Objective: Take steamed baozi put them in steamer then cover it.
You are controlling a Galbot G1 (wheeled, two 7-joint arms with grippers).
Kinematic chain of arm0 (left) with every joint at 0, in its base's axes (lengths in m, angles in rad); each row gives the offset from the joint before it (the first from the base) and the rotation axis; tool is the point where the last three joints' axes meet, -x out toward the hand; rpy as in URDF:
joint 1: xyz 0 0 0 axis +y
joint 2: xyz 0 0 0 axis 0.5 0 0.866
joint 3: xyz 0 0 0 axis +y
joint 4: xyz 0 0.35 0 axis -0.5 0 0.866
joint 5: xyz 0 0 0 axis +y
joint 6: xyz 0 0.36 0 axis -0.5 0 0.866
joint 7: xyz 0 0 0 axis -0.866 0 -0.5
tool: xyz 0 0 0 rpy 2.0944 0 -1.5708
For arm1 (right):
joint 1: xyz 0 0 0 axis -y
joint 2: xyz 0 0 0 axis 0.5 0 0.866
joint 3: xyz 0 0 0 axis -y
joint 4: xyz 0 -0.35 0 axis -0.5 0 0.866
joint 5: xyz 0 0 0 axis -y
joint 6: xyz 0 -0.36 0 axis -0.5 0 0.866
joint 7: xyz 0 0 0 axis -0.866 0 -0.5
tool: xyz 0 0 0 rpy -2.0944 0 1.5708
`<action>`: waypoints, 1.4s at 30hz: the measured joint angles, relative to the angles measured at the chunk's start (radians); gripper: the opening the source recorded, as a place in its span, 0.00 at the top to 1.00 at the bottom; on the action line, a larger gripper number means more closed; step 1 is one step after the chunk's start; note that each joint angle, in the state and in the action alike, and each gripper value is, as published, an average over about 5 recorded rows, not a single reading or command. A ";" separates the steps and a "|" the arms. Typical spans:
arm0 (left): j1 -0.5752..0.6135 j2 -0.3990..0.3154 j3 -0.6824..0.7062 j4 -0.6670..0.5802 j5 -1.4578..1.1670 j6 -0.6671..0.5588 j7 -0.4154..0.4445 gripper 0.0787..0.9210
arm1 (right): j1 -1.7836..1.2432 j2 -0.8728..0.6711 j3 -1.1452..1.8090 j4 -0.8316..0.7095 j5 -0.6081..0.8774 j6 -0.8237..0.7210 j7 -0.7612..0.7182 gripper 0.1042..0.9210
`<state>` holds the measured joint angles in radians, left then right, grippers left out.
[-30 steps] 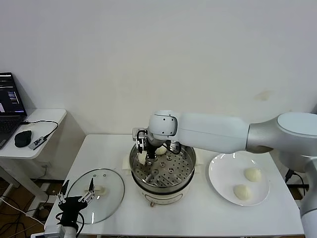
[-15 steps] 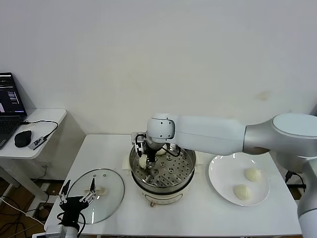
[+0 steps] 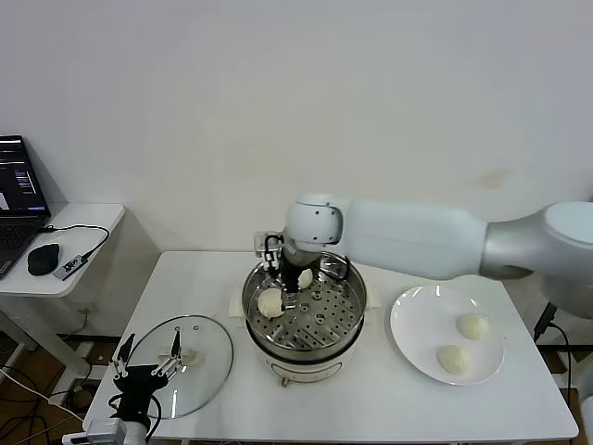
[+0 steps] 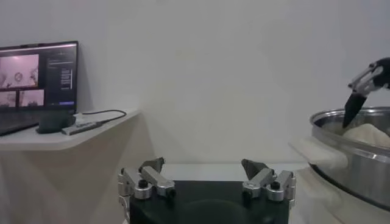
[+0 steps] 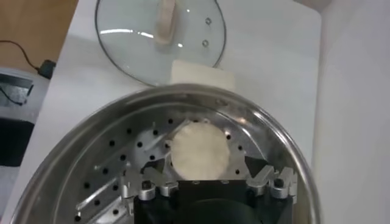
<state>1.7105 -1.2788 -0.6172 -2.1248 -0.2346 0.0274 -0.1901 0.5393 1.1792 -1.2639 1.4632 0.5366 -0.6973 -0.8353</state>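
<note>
**Bun released onto steamer tray**

A bun (image 3: 271, 303) now lies free on the perforated tray of the steamer (image 3: 345, 327), beside another bun (image 3: 304, 278); a second ago the right tool (image 3: 289, 281) still pinched it. That tool has lifted, fingers spread wide. Two buns (image 3: 473, 325) remain on the plate (image 3: 417, 329). The left tool (image 3: 146, 375), open, stays parked by the glass lid (image 3: 206, 352) on the counter (image 3: 371, 408).

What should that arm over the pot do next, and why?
Probably lift the right end effector clear of the steamer and head for the plate: its open fingers have let go of a baozi on the tray, and two buns wait there.
</note>
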 measured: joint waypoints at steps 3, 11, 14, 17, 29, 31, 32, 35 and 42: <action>-0.001 0.005 0.001 0.001 0.001 0.001 0.000 0.12 | 0.033 -0.061 -0.004 0.040 -0.027 0.029 -0.040 0.12; -0.001 0.020 0.009 0.008 0.002 0.003 0.001 0.12 | 0.086 -0.299 0.012 0.155 -0.128 0.139 -0.149 0.12; -0.002 0.024 0.013 0.014 0.003 0.003 0.001 0.12 | 0.077 -0.407 0.037 0.190 -0.178 0.186 -0.186 0.12; 0.001 0.029 0.018 0.016 0.001 0.002 0.003 0.12 | 0.032 -0.513 0.081 0.208 -0.241 0.233 -0.219 0.12; 0.015 0.042 0.027 0.005 0.003 0.007 0.000 0.12 | -0.355 -0.827 0.346 0.238 -0.515 0.386 -0.262 0.12; 0.018 0.043 0.026 0.005 0.003 0.007 -0.001 0.12 | -0.427 -0.854 0.393 0.239 -0.549 0.397 -0.262 0.12; 0.018 0.043 0.026 0.005 0.003 0.007 -0.001 0.12 | -0.460 -0.865 0.415 0.238 -0.564 0.402 -0.262 0.12; 0.018 0.044 0.023 0.008 0.003 0.007 -0.002 0.12 | -0.553 -0.888 0.472 0.234 -0.607 0.412 -0.256 0.12; 0.024 0.042 0.010 0.010 0.003 0.006 -0.003 0.12 | -0.709 -0.892 0.558 0.207 -0.675 0.424 -0.234 0.12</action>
<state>1.7348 -1.2370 -0.6067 -2.1153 -0.2314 0.0332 -0.1932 -0.1693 0.2876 -0.7058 1.6704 -0.1386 -0.2736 -1.0691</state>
